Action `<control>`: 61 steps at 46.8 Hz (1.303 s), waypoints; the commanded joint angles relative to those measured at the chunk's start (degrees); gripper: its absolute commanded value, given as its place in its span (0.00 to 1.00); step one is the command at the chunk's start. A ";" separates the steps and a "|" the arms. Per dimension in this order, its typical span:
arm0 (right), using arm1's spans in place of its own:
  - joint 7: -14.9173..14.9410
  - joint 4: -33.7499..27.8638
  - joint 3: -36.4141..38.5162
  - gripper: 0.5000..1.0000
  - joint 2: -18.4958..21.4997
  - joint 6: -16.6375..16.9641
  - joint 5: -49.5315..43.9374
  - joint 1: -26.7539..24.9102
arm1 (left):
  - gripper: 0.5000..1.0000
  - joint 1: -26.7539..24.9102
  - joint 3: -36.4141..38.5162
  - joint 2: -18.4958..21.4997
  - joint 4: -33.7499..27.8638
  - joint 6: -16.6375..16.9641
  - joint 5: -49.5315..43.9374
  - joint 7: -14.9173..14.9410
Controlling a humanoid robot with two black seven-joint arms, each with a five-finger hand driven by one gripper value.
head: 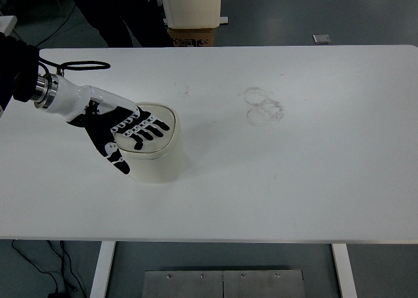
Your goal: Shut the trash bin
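A small cream trash bin (pixel 160 164) stands on the white table (pixel 294 167), left of centre. Its lid (pixel 164 136) lies flat and level on the rim, with no gap showing. My left hand (pixel 127 134) rests palm down on the lid, fingers spread and stretched out flat across it, thumb hanging over the bin's near left side. The hand grasps nothing. The left arm comes in from the left edge. The right arm does not show.
Faint ring marks (pixel 264 105) stain the table right of the bin. A cardboard box (pixel 192 35) and a cream cabinet stand behind the table's far edge. A black cable loop (pixel 81 66) lies by my left forearm.
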 commanded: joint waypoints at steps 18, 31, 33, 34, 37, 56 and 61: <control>0.00 0.00 0.00 0.98 0.00 0.00 0.00 0.00 | 1.00 -0.73 -1.35 0.46 1.04 -0.02 0.50 -0.05; 0.00 0.00 0.00 0.98 0.00 0.00 0.00 0.09 | 1.00 -0.73 -7.59 0.72 8.41 -0.02 -3.10 -0.14; 0.00 0.00 0.00 0.98 0.00 0.00 0.00 0.00 | 1.00 -0.46 -8.20 0.72 9.82 -0.02 -3.98 -0.14; 0.00 0.00 0.00 0.98 0.00 0.00 0.00 0.09 | 1.00 -0.38 -8.56 0.72 10.52 -0.02 -4.42 -0.23; 0.00 0.00 0.00 0.98 0.00 0.00 0.00 0.00 | 1.00 0.24 -9.52 0.64 12.98 -0.02 -6.09 -0.32; 0.00 0.00 0.00 0.98 0.00 0.00 0.00 0.00 | 1.00 16.40 -25.69 0.64 29.68 -0.02 -13.12 -0.58; 0.00 0.00 0.00 0.98 0.00 0.00 0.00 0.00 | 1.00 21.24 -30.43 0.55 32.85 -0.02 -14.01 -0.58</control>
